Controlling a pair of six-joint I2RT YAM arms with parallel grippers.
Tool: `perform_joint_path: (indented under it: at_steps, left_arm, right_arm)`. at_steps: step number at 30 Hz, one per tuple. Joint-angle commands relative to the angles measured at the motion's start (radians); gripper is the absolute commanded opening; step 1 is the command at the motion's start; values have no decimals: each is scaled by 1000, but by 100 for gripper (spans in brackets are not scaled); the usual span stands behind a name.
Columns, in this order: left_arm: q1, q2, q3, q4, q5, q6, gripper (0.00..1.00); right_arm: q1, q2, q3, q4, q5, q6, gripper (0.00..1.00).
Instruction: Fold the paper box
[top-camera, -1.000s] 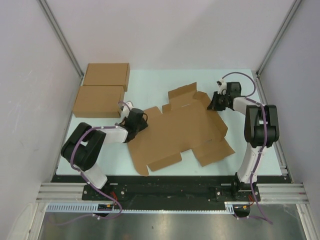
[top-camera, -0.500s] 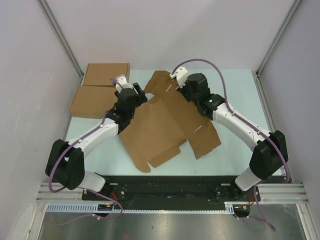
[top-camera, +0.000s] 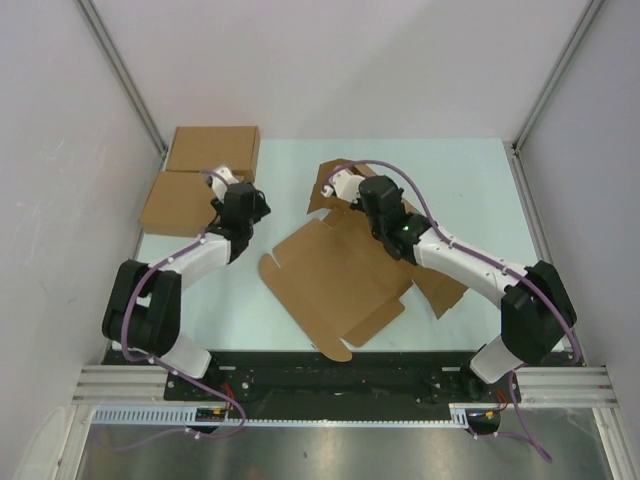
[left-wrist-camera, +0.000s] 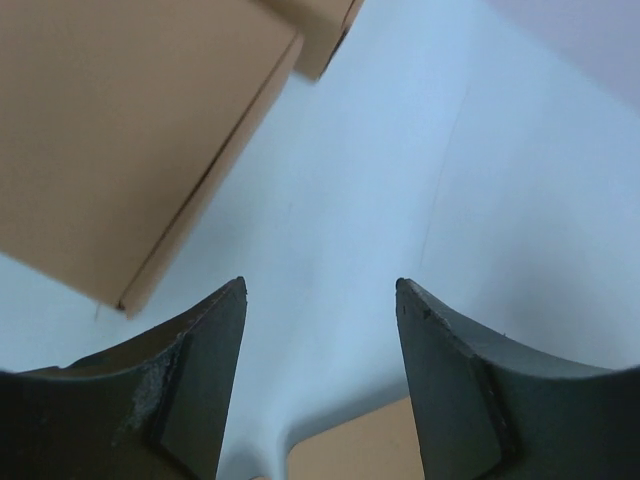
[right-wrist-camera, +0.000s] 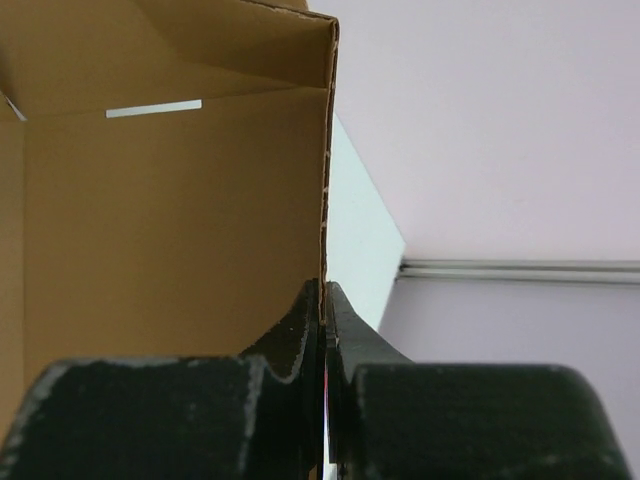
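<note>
Where the table meets the arm bases, a rounded tab of the paper box reaches almost to the near edge. Bare surface shows on both sides of it, more on the left. Most of the sheet lies flat and slanted in the middle of the table, while its far panel stands up off the surface.

The right gripper is pinched tight on the upright edge of that raised panel. In the right wrist view its fingers meet on the thin cardboard edge, with a pale slit higher up the panel.

The left gripper hangs just left of the sheet and apart from it, its fingers spread wide with nothing between them.

Just beyond it lie the nearer flat box and the farther flat box, side by side along the left wall at the far-left corner. Bare table runs along the far edge toward the right corner.
</note>
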Motion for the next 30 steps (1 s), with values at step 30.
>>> perform_joint_path:
  at_steps: [30]
  left_arm:
    - [-197, 146, -279, 210, 236, -304, 65]
  right_arm:
    - [27, 97, -237, 822, -296, -322, 0]
